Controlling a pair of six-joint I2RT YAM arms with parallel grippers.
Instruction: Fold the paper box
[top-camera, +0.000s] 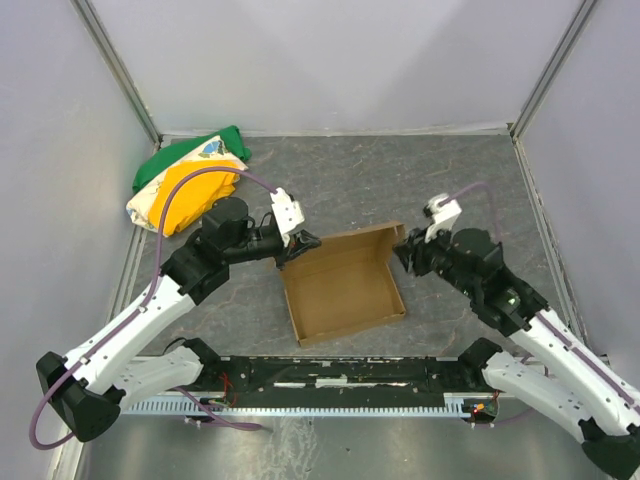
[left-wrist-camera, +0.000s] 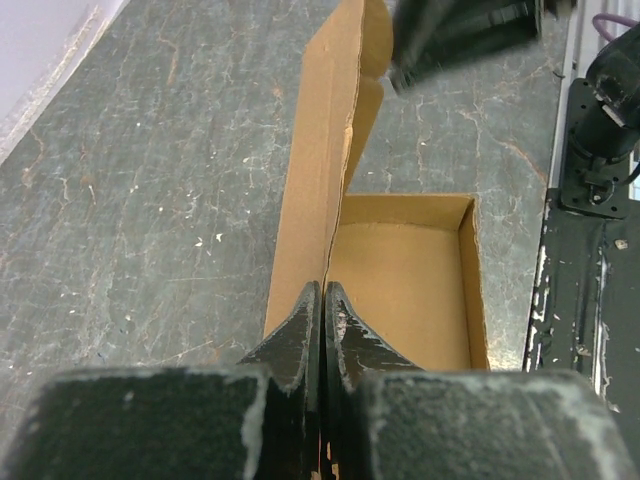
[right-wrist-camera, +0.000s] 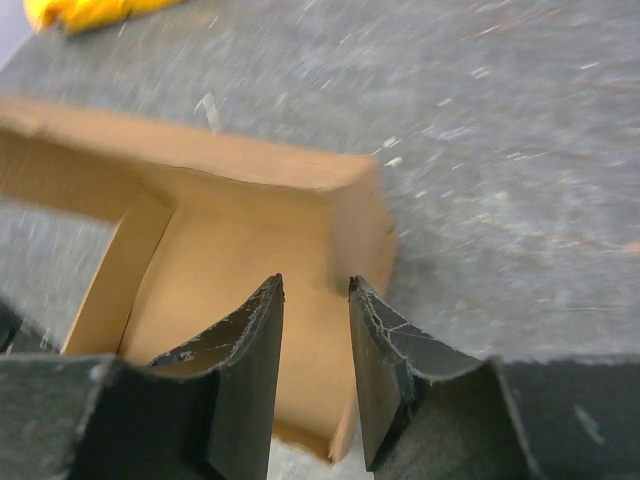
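Observation:
The paper box (top-camera: 345, 290) is a shallow brown cardboard tray lying open on the grey table between both arms. My left gripper (top-camera: 300, 245) is at its back left corner. In the left wrist view that gripper (left-wrist-camera: 325, 290) is shut on the thin upright back wall (left-wrist-camera: 320, 170), which runs away from the fingertips. My right gripper (top-camera: 405, 250) is at the box's back right corner. In the right wrist view it (right-wrist-camera: 315, 285) stands open over the box (right-wrist-camera: 220, 250), with the corner wall just beyond its fingertips and nothing clamped between them.
A green, yellow and white cloth bundle (top-camera: 185, 180) lies at the back left, and its yellow edge (right-wrist-camera: 90, 10) shows in the right wrist view. Pale enclosure walls ring the table. A black rail (top-camera: 330, 375) with the arm bases runs along the near edge.

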